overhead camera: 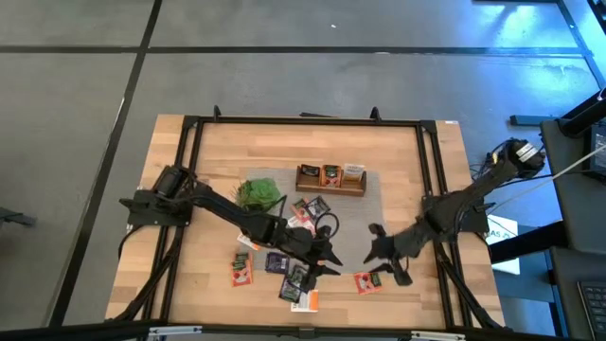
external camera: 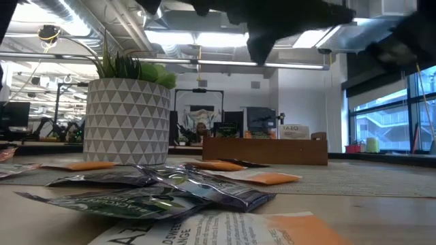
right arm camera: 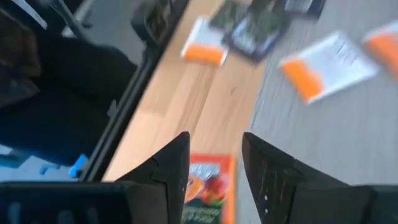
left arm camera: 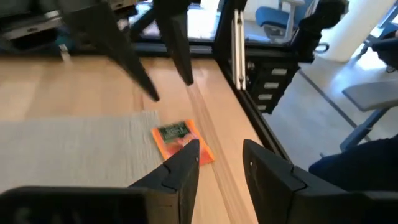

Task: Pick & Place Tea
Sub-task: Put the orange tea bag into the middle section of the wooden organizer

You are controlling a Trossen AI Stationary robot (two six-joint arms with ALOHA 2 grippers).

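Observation:
Several flat tea sachets [overhead camera: 284,265] lie scattered on the wooden table and the grey mat [overhead camera: 374,204], near the front middle. One orange-red sachet [overhead camera: 367,281] lies apart to their right, flat on the bare wood by the mat's edge [left arm camera: 180,140] [right arm camera: 208,186]. My left gripper [overhead camera: 331,260] [left arm camera: 221,152] hovers open just left of it, pointing at it. From the right, my right gripper [overhead camera: 374,251] [right arm camera: 214,140] hangs open above the same sachet, slanting down. Neither touches anything. In the low view the nearest sachets [external camera: 170,194] fill the foreground.
A brown wooden box [overhead camera: 330,178] with sachets standing in its compartments sits at the mat's far side. A green plant in a patterned pot [overhead camera: 258,194] [external camera: 126,119] stands left of it. Black frame rails [overhead camera: 431,170] run along the table's edges.

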